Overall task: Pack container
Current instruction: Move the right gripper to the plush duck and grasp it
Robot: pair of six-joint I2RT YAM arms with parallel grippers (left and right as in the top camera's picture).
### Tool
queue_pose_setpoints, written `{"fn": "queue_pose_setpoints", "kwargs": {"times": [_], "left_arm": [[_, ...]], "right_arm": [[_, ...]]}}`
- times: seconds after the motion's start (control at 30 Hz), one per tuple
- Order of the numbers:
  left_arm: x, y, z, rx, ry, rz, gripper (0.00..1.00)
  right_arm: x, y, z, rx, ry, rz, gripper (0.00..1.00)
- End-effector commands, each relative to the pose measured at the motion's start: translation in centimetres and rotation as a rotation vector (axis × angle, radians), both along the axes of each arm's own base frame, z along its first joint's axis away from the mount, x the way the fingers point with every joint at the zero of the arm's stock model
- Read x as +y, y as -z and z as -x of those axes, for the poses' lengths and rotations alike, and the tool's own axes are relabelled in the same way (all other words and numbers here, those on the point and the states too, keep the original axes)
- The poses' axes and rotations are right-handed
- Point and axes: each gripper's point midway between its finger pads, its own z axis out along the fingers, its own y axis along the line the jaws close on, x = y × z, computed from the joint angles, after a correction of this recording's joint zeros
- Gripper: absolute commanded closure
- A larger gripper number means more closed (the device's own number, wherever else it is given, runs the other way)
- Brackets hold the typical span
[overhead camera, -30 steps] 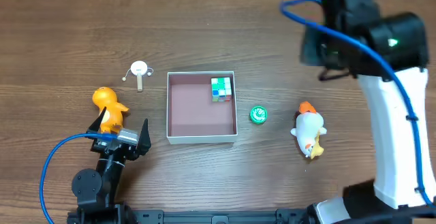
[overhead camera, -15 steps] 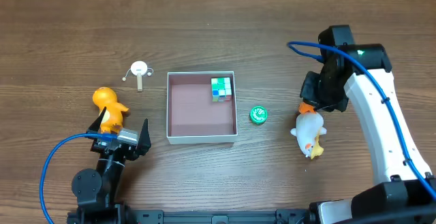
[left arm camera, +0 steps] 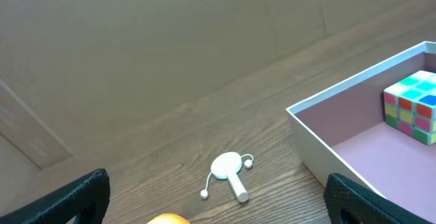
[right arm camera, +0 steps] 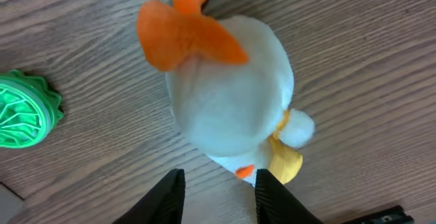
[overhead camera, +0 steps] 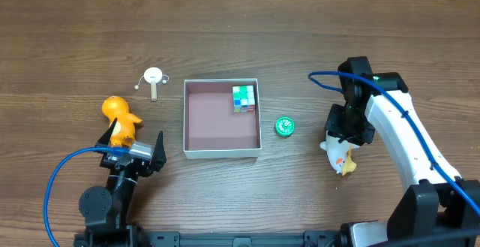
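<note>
Two robot arms flank a wooden surface (overhead camera: 67,29) scattered with toys. At far left, the left pincer (overhead camera: 129,142) hangs released. Its black fingers (left arm camera: 75,198) are spread wide, close beside an orange toy (overhead camera: 118,118) that stands just beyond the tips. Past the orange toy, a small white paddle-shaped toy (overhead camera: 153,76) with two little beads lies flat on the wood, apart from everything else.

The container (overhead camera: 222,152), a square, shallow white box with a pinkish-mauve floor, sits at the middle of the surface, clear of both arms. A multicoloured puzzle cube (overhead camera: 244,97) rests inside it, tucked into the far right corner. Just right of the box, and outside it, lies a round, ridged green object (overhead camera: 284,127).

Further right, a white plush bird (overhead camera: 342,155) with orange trim lies on the wood. The right pincer (right arm camera: 220,175) hangs directly over it, pointing down. The wrist camera shows its two fingers (right arm camera: 170,197) partly apart, with the plush's lower edge right at their tips. They are not clamped on the toy, and it cannot be told whether they touch it.
</note>
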Motion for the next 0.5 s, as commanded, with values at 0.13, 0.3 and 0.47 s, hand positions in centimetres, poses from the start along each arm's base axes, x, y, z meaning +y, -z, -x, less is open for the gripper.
{"fn": "queue_pose_setpoints", "kwargs": {"times": [0.13,0.3,0.47], "left_arm": [[0.1,0.0,0.0,-0.004,-0.005,-0.004,0.0],[0.1,0.0,0.0,-0.004,-0.005,-0.004,0.0],[0.1,0.0,0.0,-0.004,-0.005,-0.004,0.0]], "right_arm": [[-1.9,0.4,-1.7,-0.083,0.042,-0.028,0.57],[-1.7,1.3,-1.4,-0.078,0.046,-0.063,0.15],[-0.9,1.3,-1.9,-0.094,0.005,-0.112,0.0]]}}
